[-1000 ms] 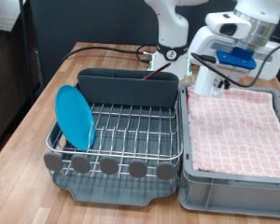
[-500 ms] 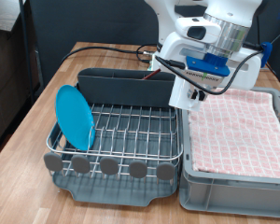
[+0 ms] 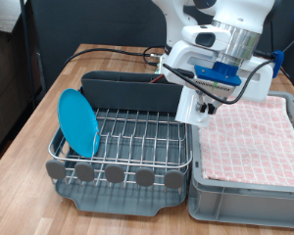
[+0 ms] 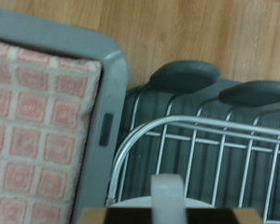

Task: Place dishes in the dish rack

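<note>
My pincer (image 3: 196, 106) grips the white mug (image 3: 190, 104), closed on it, above the dish rack's (image 3: 127, 132) right edge beside the cloth-lined crate (image 3: 247, 181). The blue plate (image 3: 78, 122) stands upright at the rack's left.

Open wire floor across the middle and exterior view's right of the dish rack (image 3: 127, 137). Blocked at the exterior view's left by the upright light-blue plate (image 3: 78, 122), at the back by the tall cutlery trough (image 3: 127, 90). Hemmed on the right by the crate wall (image 3: 194, 147), touching the rack, with the gripper (image 3: 193, 110) and white mug (image 3: 189, 103) overhead.
</note>
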Controlling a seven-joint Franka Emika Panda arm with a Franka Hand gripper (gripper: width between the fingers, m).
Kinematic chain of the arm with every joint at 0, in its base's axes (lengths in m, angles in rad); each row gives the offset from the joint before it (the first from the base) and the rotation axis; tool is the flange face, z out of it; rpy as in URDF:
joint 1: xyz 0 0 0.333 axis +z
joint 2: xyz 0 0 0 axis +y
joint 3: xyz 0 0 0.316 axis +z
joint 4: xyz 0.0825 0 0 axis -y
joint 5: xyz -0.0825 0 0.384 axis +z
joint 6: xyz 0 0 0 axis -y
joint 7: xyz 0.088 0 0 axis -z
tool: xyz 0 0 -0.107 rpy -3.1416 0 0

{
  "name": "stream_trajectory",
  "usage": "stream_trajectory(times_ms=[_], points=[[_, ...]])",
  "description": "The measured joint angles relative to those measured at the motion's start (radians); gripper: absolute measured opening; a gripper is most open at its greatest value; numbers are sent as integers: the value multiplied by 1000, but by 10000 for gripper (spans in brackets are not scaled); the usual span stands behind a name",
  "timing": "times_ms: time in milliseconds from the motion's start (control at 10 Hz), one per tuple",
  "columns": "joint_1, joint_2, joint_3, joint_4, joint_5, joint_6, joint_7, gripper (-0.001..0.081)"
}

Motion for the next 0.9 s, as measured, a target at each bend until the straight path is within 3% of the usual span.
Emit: stream_trajectory(times_ms=[300,500,900], points=[[-1,42,-22,41,-26,35,28,72],[-11,69,-13,95,73,-22,-35,72],[-26,140,-13,209,128,-51,-113,72]])
